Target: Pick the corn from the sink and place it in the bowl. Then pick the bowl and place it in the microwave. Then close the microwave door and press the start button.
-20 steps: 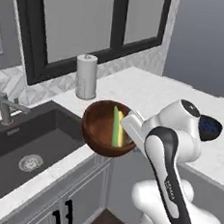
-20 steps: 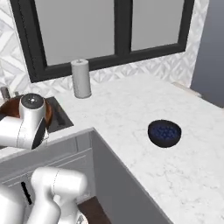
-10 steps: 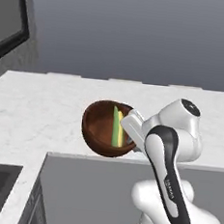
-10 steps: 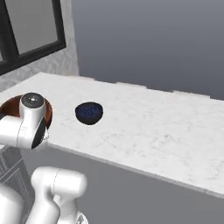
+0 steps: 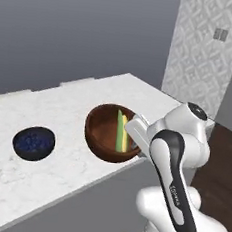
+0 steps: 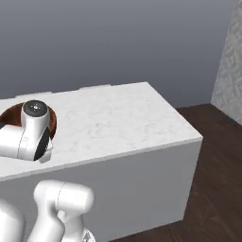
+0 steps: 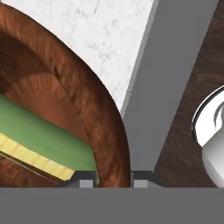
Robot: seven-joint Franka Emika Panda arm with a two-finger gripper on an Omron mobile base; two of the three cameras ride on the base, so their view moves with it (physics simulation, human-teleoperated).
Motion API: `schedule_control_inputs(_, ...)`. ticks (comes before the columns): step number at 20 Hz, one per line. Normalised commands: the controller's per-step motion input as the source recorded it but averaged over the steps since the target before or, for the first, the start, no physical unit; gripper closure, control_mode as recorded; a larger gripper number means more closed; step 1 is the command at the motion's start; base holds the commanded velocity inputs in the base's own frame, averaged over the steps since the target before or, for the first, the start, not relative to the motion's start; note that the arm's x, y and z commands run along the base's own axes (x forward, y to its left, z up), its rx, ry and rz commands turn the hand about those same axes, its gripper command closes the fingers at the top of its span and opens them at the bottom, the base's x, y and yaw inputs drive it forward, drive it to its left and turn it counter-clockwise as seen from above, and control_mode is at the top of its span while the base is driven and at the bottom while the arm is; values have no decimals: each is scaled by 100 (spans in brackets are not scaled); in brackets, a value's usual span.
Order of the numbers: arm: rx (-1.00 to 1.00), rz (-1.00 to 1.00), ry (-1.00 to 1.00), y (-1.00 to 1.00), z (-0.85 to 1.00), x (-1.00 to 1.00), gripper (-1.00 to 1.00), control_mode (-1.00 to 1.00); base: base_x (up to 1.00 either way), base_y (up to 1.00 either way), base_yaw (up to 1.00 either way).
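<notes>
Bowl (image 5: 110, 133) hangs in my claw (image 7: 113, 177), clenched on its right rim above the marble surface (image 5: 63, 108), corn (image 5: 120, 132) lying inside. Rigid, glossy wood, probably light but slippery; held at one edge, it could tip, so I'd keep it level.

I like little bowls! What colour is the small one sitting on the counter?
The small bowl is black, clearest in the left base view.

glossy white arm (image 5: 172, 204), dark joints, perhaps lettering
</notes>
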Motion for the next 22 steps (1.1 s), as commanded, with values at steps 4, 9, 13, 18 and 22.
schedule_control_inputs(4, 0, 0, 0, 0, 0, 0, 100, 100, 1, 0, -100)
schedule_control_inputs(9, 0, 0, 0, 0, 0, 0, 100, 100, 6, -6, -100)
schedule_control_inputs(13, 0, 0, 0, 0, 0, 0, 100, 100, 14, -26, -97)
schedule_control_inputs(18, 0, 0, 0, 0, 0, 0, 100, 100, 82, -58, -63)
schedule_control_inputs(22, 0, 0, 0, 0, 0, 0, 100, 100, 100, -82, -20)
